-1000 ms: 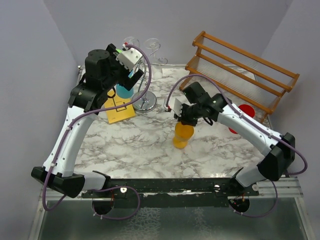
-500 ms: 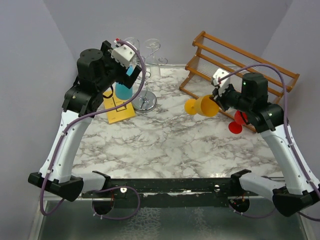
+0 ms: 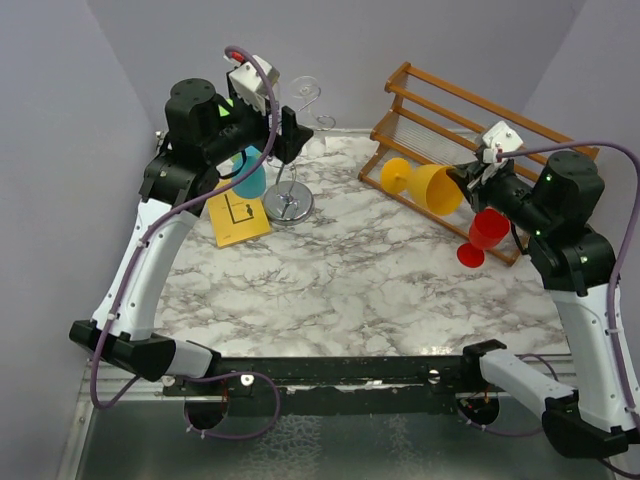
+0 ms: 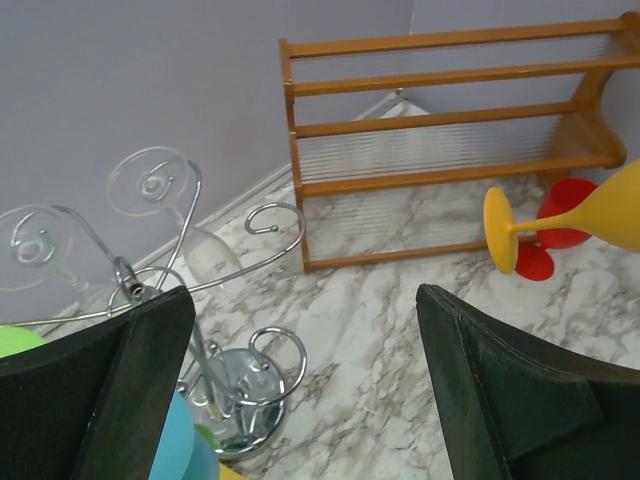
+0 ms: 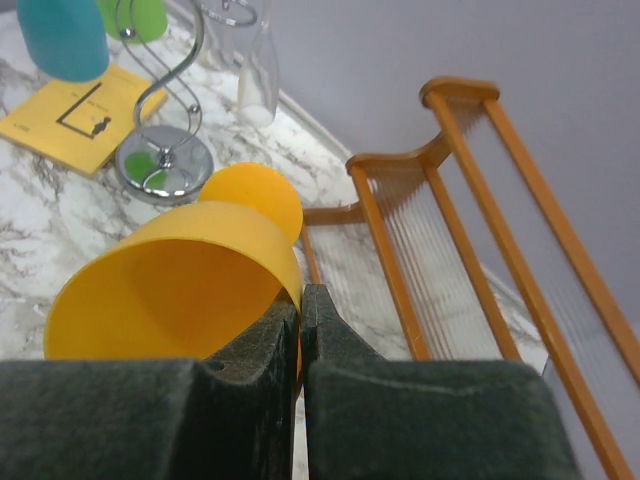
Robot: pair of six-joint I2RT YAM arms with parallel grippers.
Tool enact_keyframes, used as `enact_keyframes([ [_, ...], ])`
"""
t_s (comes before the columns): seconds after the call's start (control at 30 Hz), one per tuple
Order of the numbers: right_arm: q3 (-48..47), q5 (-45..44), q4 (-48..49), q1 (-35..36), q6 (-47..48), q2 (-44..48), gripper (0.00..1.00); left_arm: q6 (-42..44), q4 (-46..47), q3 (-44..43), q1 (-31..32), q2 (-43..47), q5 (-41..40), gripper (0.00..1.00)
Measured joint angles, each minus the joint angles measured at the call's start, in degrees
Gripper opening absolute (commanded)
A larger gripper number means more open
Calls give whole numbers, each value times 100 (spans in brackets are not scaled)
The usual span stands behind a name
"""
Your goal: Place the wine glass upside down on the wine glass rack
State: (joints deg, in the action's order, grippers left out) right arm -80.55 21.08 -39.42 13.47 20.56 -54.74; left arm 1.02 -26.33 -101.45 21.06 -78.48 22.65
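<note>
My right gripper (image 3: 466,181) (image 5: 302,295) is shut on the rim of a yellow wine glass (image 3: 430,187) (image 5: 170,290). It holds the glass on its side in the air, foot pointing left, in front of the wooden rack. The wine glass rack (image 3: 288,203) (image 4: 235,385) (image 5: 160,175), a chrome stand, is at the back left. Hanging on it are a blue glass (image 3: 248,178) (image 5: 62,35), a green glass (image 5: 135,15) and clear glasses (image 3: 305,92) (image 4: 150,182). My left gripper (image 3: 262,145) (image 4: 300,300) hovers open over the stand, holding nothing.
A brown wooden slatted rack (image 3: 480,140) (image 4: 440,130) fills the back right. A red wine glass (image 3: 484,232) (image 4: 560,215) stands in front of it, under my right arm. A yellow card (image 3: 237,215) (image 5: 70,115) lies left of the chrome base.
My right arm has lifted the yellow glass from the table's middle, swung it right and back toward the wooden rack and tipped it sideways. My left gripper has risen and turned over the stand.
</note>
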Motion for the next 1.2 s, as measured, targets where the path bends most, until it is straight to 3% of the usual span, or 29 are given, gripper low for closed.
enact_keyframes([
  [0.63,-857,337,675,0,-363,-446,1,-2098,979,387,4,-313,1023,79],
  [1.2,-1434,977,933,0,-1023,-1027,2,-2914,1493,376,382,-975,1440,72],
])
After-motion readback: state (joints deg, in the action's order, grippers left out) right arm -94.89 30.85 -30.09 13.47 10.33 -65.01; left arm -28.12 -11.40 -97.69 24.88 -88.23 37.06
